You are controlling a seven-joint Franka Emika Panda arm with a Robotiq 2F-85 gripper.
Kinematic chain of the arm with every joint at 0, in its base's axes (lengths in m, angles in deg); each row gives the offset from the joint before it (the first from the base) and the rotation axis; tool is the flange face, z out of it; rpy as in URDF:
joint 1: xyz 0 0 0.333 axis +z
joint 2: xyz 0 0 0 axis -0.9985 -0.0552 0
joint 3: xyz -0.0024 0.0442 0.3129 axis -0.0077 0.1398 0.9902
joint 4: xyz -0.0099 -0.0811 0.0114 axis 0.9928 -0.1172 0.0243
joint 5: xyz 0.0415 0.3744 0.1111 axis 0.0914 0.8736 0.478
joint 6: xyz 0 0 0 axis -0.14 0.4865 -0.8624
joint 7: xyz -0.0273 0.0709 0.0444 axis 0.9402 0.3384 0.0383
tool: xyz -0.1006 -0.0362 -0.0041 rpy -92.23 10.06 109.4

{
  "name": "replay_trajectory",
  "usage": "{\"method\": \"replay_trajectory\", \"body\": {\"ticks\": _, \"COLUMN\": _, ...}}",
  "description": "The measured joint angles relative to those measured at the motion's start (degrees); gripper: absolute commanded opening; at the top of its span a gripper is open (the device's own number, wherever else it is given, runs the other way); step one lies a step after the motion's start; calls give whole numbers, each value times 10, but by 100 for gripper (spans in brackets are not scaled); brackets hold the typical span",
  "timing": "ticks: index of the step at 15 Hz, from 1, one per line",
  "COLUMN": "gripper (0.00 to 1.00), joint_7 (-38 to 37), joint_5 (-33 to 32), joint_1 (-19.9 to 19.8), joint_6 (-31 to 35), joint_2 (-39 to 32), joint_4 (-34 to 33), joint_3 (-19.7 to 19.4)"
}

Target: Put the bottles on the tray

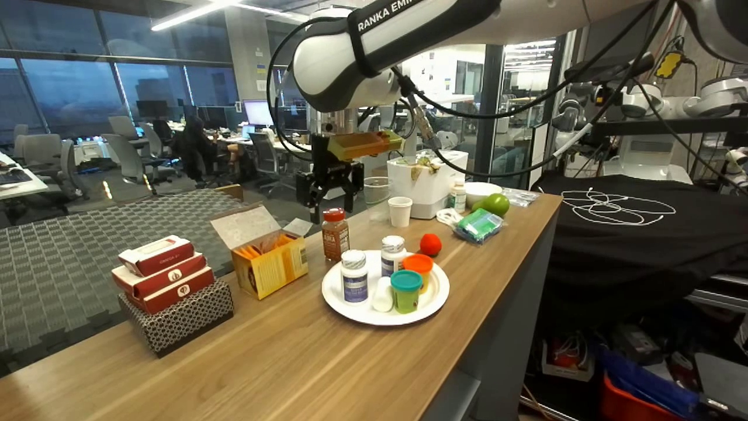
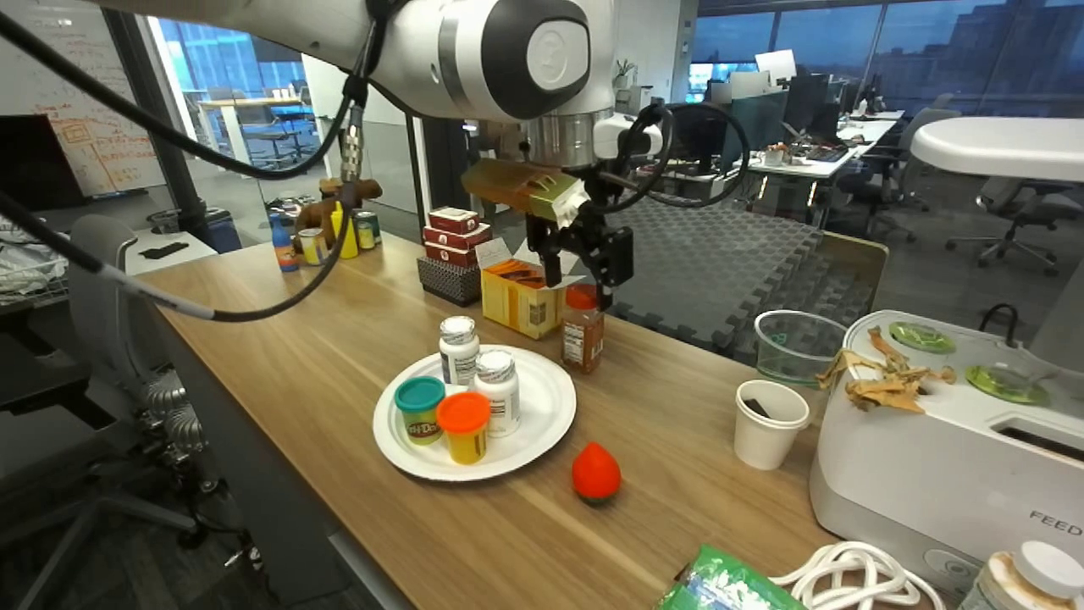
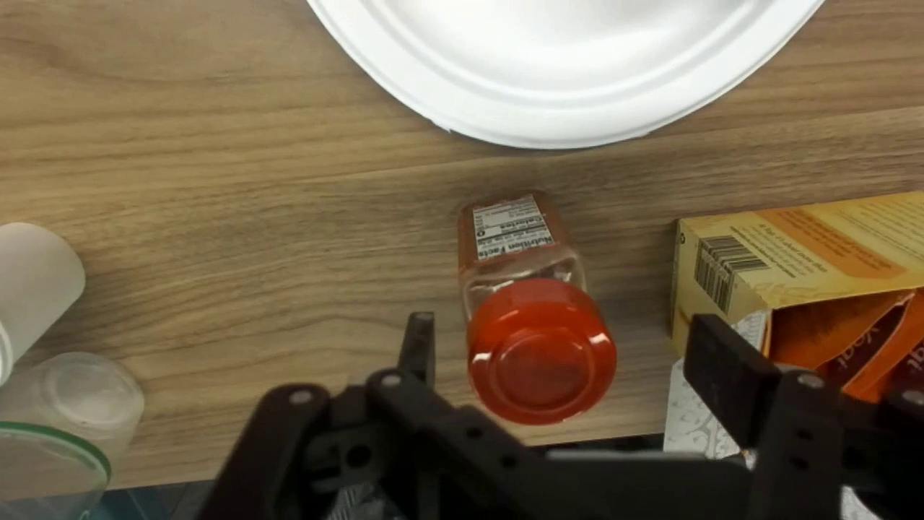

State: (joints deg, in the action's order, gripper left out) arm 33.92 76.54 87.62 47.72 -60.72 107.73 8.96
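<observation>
A reddish-brown bottle with a red cap (image 1: 335,240) stands upright on the table beside the round white tray (image 1: 374,319). Both also show in the wrist view, the bottle (image 3: 541,354) and the tray (image 3: 548,123). My gripper (image 1: 332,209) is open at the red cap's height or just above it. In the wrist view its fingers (image 3: 559,328) are apart on either side of the cap, not touching it. On the tray stand two white bottles (image 2: 459,352) (image 2: 498,394), a green tub (image 2: 421,411) and an orange-lidded tub (image 2: 464,424). A small white cylinder (image 1: 383,294) is there too.
An open yellow box (image 1: 272,266) stands close to the bottle, near a finger. Red-and-white cartons (image 1: 166,275) sit on a patterned box. A red ball-like object (image 2: 596,473), paper cup (image 2: 766,424), white appliance (image 2: 948,457) and another white-capped bottle (image 1: 457,197) are on the table.
</observation>
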Motion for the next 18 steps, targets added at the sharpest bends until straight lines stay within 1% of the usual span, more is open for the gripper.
{"method": "replay_trajectory", "body": {"ticks": 2, "gripper": 42, "joint_7": 1, "joint_5": 0, "joint_1": 0, "joint_6": -7, "joint_2": -8, "joint_4": -12, "joint_3": 0}}
{"method": "replay_trajectory", "body": {"ticks": 4, "gripper": 28, "joint_7": 2, "joint_5": 0, "joint_1": -1, "joint_6": -15, "joint_2": -14, "joint_4": -22, "joint_3": 0}}
{"method": "replay_trajectory", "body": {"ticks": 5, "gripper": 24, "joint_7": 3, "joint_5": 0, "joint_1": -2, "joint_6": -18, "joint_2": -16, "joint_4": -25, "joint_3": 0}}
{"method": "replay_trajectory", "body": {"ticks": 13, "gripper": 24, "joint_7": 2, "joint_5": -3, "joint_1": -2, "joint_6": -29, "joint_2": -19, "joint_4": -38, "joint_3": -3}}
{"method": "replay_trajectory", "body": {"ticks": 18, "gripper": 24, "joint_7": -11, "joint_5": -21, "joint_1": 10, "joint_6": -28, "joint_2": 5, "joint_4": -33, "joint_3": -10}}
